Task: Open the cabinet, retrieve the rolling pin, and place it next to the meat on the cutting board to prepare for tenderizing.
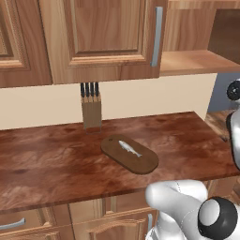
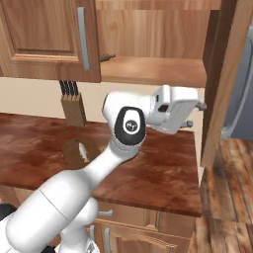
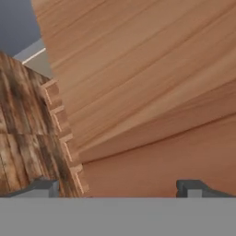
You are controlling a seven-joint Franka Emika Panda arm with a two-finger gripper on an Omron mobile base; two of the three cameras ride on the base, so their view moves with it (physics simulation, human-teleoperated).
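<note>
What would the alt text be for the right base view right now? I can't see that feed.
The white arm reaches its gripper toward the cabinet, whose right door stands swung open. Behind the arm's elbow on the reddish-brown counter lie the cutting board with the meat and a knife block.

Both base views overlook the cutting board (image 1: 130,154); hand view seemingly hugs wood.

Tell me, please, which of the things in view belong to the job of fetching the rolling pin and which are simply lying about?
Belong to the job:
cabinet, right door swung open
cutting board on the counter
meat lying on the board
gripper, open, facing the cabinet's wooden inside

Just lying about:
knife block with its black-handled knives
drawer fronts under the counter
</note>
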